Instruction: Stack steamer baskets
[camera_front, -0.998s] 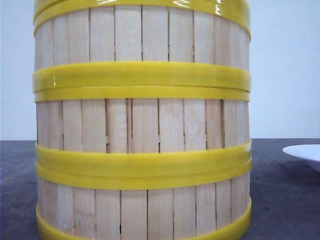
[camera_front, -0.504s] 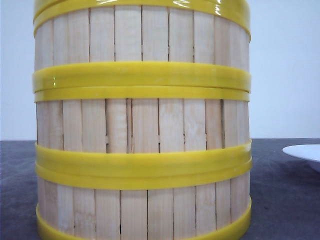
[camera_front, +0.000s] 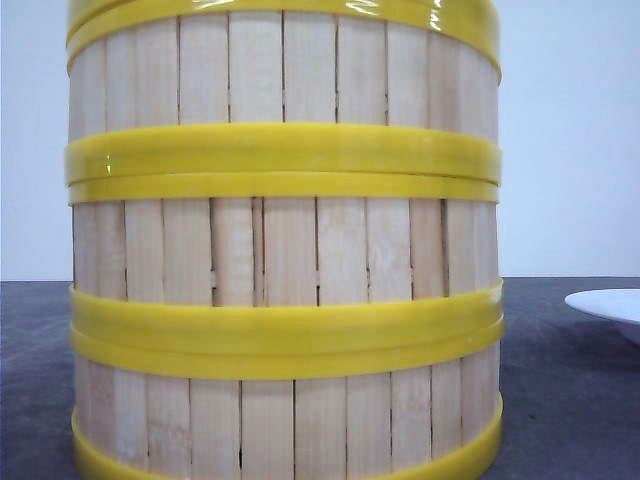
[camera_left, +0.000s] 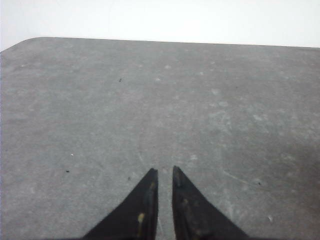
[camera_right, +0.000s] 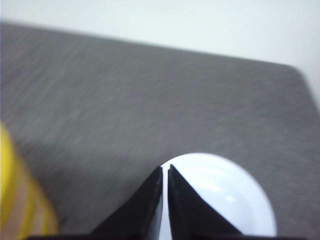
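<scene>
Stack of three round steamer baskets with pale vertical bamboo slats and thick yellow plastic rims (camera_front: 285, 250) stands upright on the dark grey speckled tabletop (camera_front: 560, 400), close before the front camera, filling most of that view; top of the uppermost basket runs out of frame. Neither pincer touches it. Left black two-fingered gripper (camera_left: 165, 172) hangs over bare table, fingertips drawn almost together with only a thin slit between, nothing held; no basket shows in its wrist view. Right black two-fingered gripper (camera_right: 165, 169) likewise pinched nearly closed and empty, poised above the rim of a white round plate (camera_right: 235, 200); the stack appears only as a blurred yellow-and-tan edge (camera_right: 20, 210) at the side of that view, apart from the fingers. Baskets sit flush, rims meeting in paired yellow bands; walls line up straight, slats showing narrow dark gaps, glossy highlights on the plastic. White plate (camera_front: 610, 308) lies on the table to the right of the stack, apart from it, partly cut by the frame edge. Pale blank wall (camera_front: 570, 140) behind. The stack blocks the front camera's sight of both arms.
</scene>
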